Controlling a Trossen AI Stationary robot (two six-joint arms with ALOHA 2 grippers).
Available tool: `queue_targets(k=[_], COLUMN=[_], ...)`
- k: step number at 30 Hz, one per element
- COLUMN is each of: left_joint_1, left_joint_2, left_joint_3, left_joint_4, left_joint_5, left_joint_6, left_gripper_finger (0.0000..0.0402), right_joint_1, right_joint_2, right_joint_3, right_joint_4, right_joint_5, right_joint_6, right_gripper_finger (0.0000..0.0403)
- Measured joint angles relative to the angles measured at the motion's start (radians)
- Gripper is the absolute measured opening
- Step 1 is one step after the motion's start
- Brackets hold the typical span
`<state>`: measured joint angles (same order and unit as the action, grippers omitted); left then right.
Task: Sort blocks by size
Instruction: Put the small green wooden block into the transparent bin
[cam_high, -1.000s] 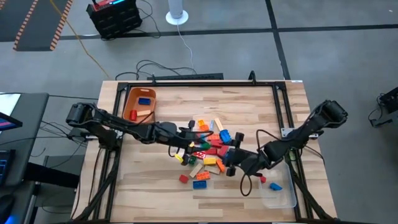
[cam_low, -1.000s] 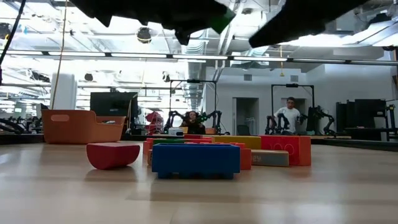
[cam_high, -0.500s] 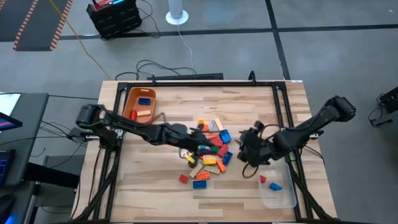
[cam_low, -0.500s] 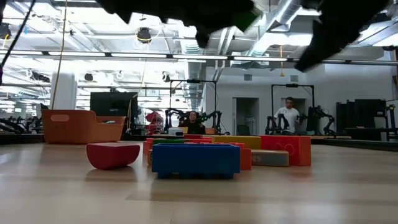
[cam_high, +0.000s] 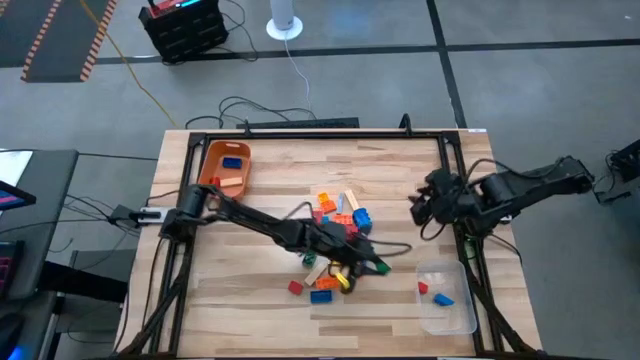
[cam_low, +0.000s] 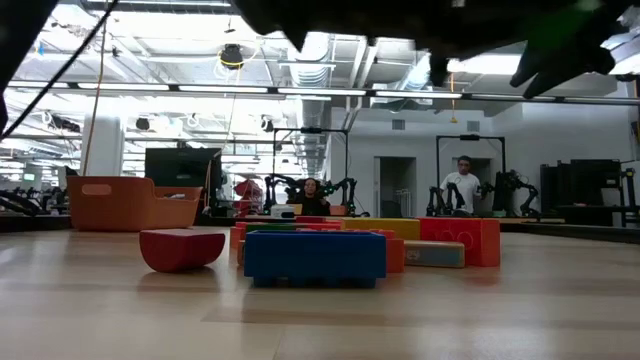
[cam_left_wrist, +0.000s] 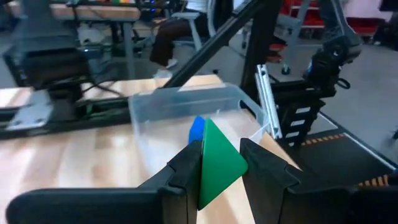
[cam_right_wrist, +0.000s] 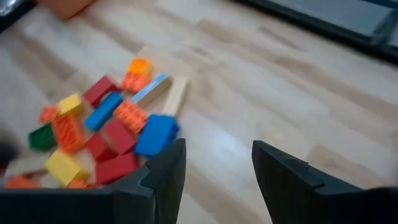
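I'm pinching a green block (cam_left_wrist: 219, 163) in my left gripper (cam_high: 378, 266), above the counter (cam_high: 400, 180) betw. the blocks (cam_high: 338, 215) pile & clear tray (cam_high: 455, 316). My right gripper (cam_right_wrist: 214, 180), fingers apart & holding nothing, is hanging nr the counter's right edge.

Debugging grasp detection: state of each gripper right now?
Left gripper: shut on a green block, over the pile, aimed at the clear tray.
Right gripper: open, empty, near the table's right edge.
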<state>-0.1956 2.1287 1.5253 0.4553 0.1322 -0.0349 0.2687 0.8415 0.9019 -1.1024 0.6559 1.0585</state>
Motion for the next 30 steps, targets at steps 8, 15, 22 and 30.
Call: queue_targets(k=[8, 15, 22, 30], left_joint_1=[-0.022, -0.016, -0.012, 0.031], left_joint_2=[0.221, 0.381, 0.491, 0.57], left_joint_3=[0.269, 0.502, 0.659, 0.755], left_joint_4=[0.005, -0.046, -0.068, -0.071], left_joint_5=[0.006, 0.022, 0.018, -0.053], left_joint_6=[0.026, 0.024, 0.035, 0.057], left_gripper_finger=[0.0093, 0.0093, 0.0093, 0.0109], right_joint_1=[-0.142, -0.161, -0.158, -0.158], right_joint_2=[-0.043, -0.045, -0.041, -0.042], right_joint_3=[0.057, 0.08, 0.087, 0.087], right_joint_4=[-0.015, 0.058, 0.073, 0.139], right_joint_5=[-0.001, -0.003, -0.002, -0.002], right_joint_6=[-0.132, -0.227, -0.249, -0.291], right_gripper_finger=[0.0214, 0.0214, 0.0214, 0.0214])
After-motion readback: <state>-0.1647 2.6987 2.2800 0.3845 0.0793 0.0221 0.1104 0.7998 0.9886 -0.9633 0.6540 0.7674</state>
